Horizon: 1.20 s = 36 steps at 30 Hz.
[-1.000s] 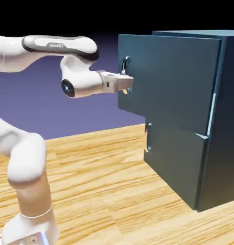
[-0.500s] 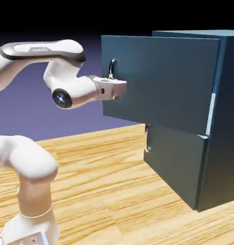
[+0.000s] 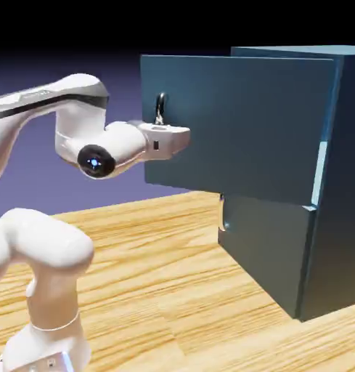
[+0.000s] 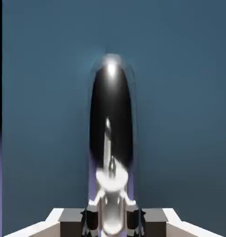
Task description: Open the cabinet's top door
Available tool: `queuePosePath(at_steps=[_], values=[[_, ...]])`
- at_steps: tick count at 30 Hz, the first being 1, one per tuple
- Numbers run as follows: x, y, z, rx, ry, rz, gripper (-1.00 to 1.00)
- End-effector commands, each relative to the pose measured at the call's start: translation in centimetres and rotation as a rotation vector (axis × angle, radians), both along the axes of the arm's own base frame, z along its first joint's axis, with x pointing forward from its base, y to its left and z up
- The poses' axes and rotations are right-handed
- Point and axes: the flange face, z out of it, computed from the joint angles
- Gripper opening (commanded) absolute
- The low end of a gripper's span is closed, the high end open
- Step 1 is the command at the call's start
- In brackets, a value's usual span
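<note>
Silver, curved handle (image 4: 113,180) between the two small grey fingertips (image 4: 113,221) in the hand view; gripper closed on it, one tip either side. Grip sits toward the picture's bottom edge, the upper curve of the handle left free above. Reason for this hold, as I judge it: a bar pinched from both sides can be drawn along the door's arc without slipping off.

Exterior view: hand against the outer face of the top door (image 3: 242,127), near its free edge, far from the hinge side. Sensible spot; pulling there gives most leverage. Wrist bent, arm (image 3: 60,243) folded at the exterior view's left.

Top door: upper panel of the teal-blue cabinet (image 3: 343,189), swung out from the body, its free edge toward the exterior view's left. Pale strip shows by the hinge side. Lower door (image 3: 267,251) lies beneath, looks shut, its own small handle partly hidden behind the top door's bottom edge.

Edges and room: backdrop beyond the free edge, wooden surface (image 3: 151,290) well below the panel. Nothing seen blocking further swing except the arm itself. Job looks well along. Next pull likely wants a curve, wrist turning with the panel; a straight tug could twist the grip loose.
</note>
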Motion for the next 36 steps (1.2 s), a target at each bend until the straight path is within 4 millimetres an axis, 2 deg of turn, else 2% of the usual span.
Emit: queuePosePath(at_steps=[1,8,16,25,31,35,36], values=[[-0.2,-0.4,0.0,0.000,0.001,0.009,-1.00],[-1.4,-4.1,0.0,0.000,0.001,0.105,-1.00],[-2.6,-9.8,0.0,0.000,0.001,0.249,-1.00],[-2.8,-18.9,0.0,0.000,0.001,0.472,-1.00],[-1.9,-24.9,0.0,0.000,0.001,0.622,-1.00],[-0.9,-28.3,0.0,0.000,0.001,0.708,-1.00],[-0.9,-28.3,0.0,0.000,0.001,0.708,1.00]])
